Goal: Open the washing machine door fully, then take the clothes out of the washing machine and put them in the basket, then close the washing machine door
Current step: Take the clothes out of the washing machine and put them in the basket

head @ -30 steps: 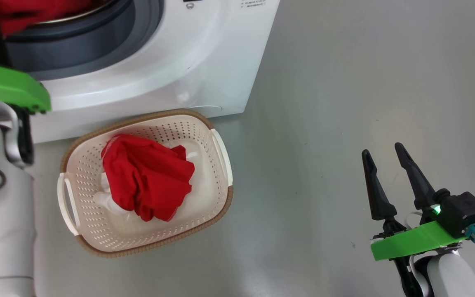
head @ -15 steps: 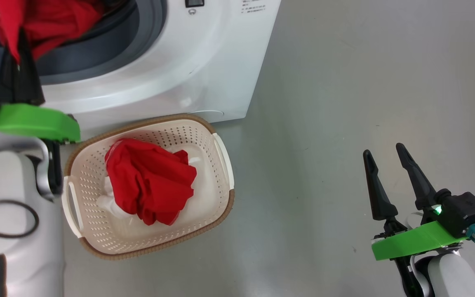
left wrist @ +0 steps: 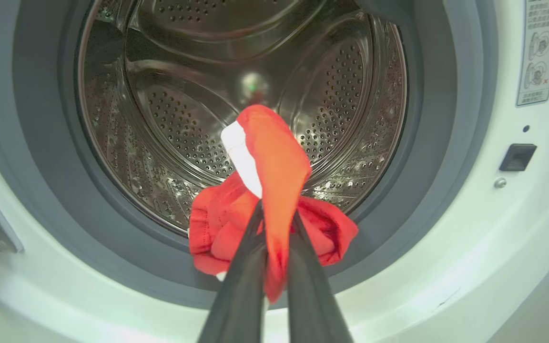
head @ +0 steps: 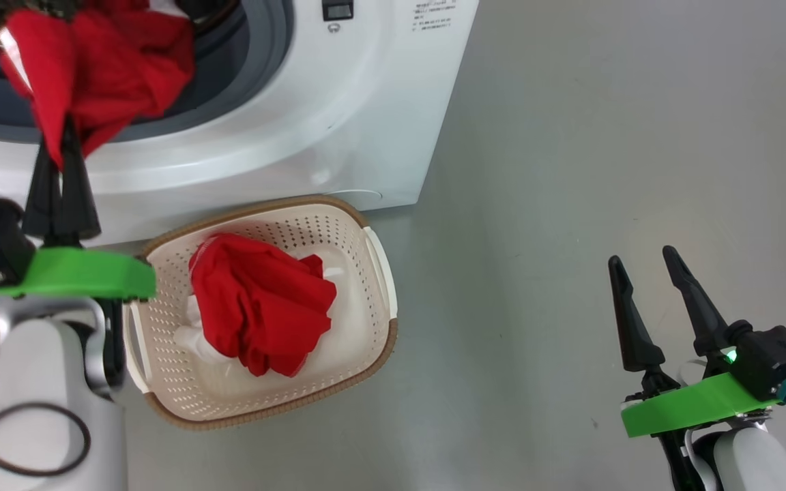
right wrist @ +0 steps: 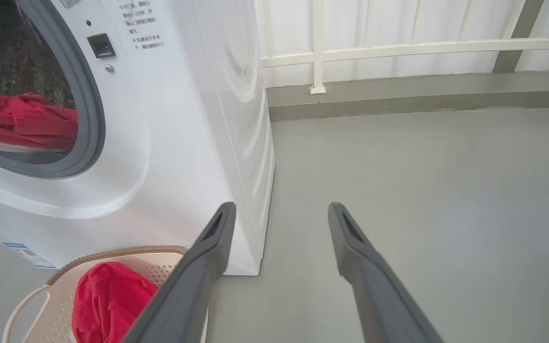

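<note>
**Setting:** smooth grey floor (head: 570, 170); a white railing (right wrist: 398, 47) runs along the wall beyond the machine.

**Landmark:** big white front-loading washing machine (head: 338, 123). Its opening is uncovered, with a grey rubber gasket (left wrist: 41, 166) ringing a perforated steel drum (left wrist: 184, 119).

**Left arm:** pale forearm upright before the machine's front, green wrist bracket (head: 79, 273) about level. The left gripper (head: 61, 153) points up at the lower edge of the opening. Its two long dark fingers stand almost together, pinching a fold of the bright red soft garment with white trim (left wrist: 274, 152). The rest of that garment bunches over the gasket's lower lip, at the drum mouth.

**Basket:** small cream-white perforated plastic basket with brown woven-look rim (head: 372, 354), on the floor just in front of the machine's base. It holds a second crumpled red garment (head: 256, 300).

**Right arm:** low over bare floor, well apart from the machine's right side. The right gripper (head: 642, 258) has its fingers spread wide, with nothing between them.
</note>
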### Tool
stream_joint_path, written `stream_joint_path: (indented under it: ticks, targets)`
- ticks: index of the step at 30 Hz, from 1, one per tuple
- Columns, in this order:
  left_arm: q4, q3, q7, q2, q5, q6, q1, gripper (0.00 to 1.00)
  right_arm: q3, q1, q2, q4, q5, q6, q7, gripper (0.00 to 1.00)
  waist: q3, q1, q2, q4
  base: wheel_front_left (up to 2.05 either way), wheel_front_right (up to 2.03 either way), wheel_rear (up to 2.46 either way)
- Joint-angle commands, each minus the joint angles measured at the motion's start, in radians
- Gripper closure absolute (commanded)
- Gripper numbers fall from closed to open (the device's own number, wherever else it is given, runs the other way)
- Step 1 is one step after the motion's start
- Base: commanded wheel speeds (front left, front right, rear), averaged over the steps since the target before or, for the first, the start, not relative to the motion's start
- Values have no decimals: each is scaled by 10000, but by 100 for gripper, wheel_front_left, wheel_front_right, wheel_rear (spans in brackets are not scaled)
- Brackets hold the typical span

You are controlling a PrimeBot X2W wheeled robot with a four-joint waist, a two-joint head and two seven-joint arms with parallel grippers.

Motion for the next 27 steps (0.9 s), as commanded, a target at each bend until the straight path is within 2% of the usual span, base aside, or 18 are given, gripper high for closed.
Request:
stream_joint_path:
  ticks: [1, 10, 27]
  targets:
    - [-396, 238, -80, 225, 132, -35, 287, 100, 137, 132, -104, -229, -158, 73, -63, 0, -56, 0, 0, 47, 0, 0, 0]
    - [-1510, 20, -80, 138, -31, 75, 1250, 100, -35, 261, -104, -232, -227, 73, -63, 0, -291, 0, 0, 251, 0, 0, 0]
    - [-3739, -837, -80, 129, -769, 857, 2667, 100, -117, 471, -104, -207, -281, 73, -63, 0, -608, 0, 0, 493, 0, 0, 0]
